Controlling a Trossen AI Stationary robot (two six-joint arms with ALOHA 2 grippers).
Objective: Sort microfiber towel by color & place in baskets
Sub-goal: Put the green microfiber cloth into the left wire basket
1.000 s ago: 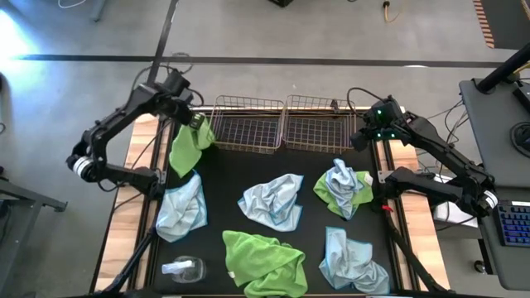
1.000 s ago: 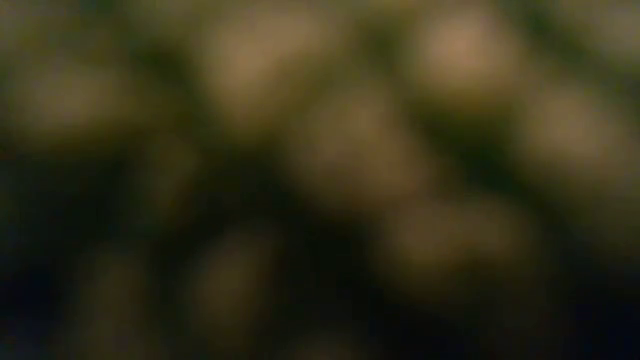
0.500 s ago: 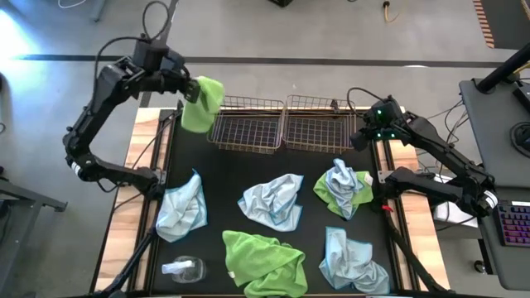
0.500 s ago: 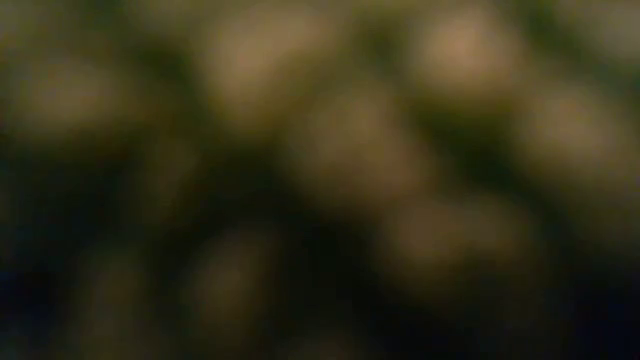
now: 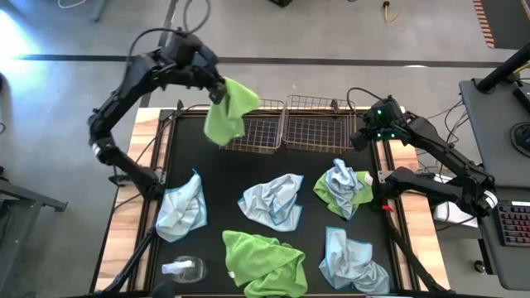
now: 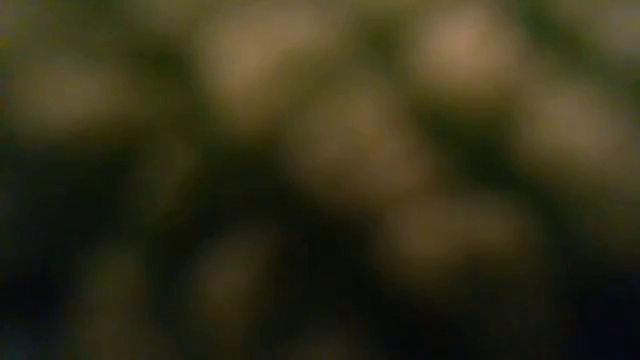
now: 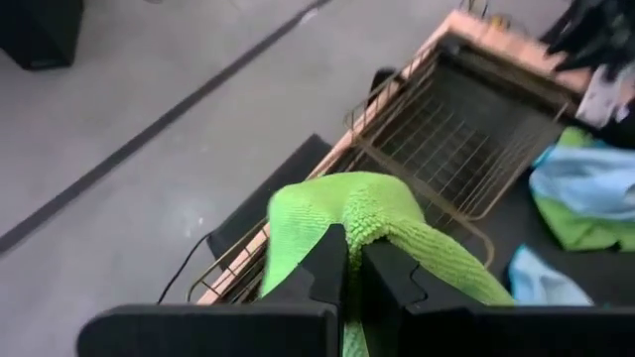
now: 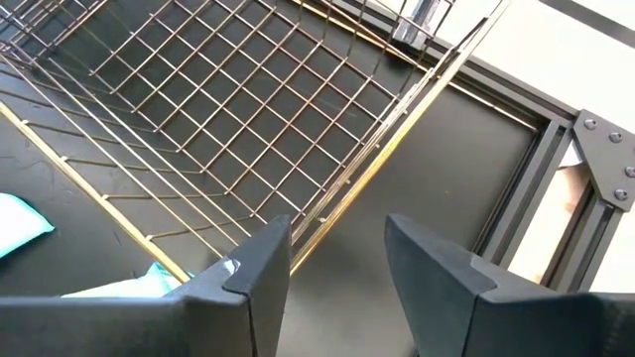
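- One lime green fuzzy microfiber towel [image 5: 230, 114] hangs pinched in the closed fingers of the left gripper [image 5: 217, 88], which has swung from the table's 10 o'clock edge to above the left brownish wire-mesh basket [image 5: 258, 132]; release looks close.
- Both baskets, including the right wire-mesh basket [image 5: 325, 125], sit at 12 o'clock with only bare mesh showing.
- Six more towels, pale blue and green, lie on the black mat [image 5: 224, 178] from centre to 6 o'clock.
- Right gripper [image 8: 335, 260] waits at 2 o'clock, fingers apart, holding nothing.

Both baskets [image 5: 286, 124] lie open above (wire walls).
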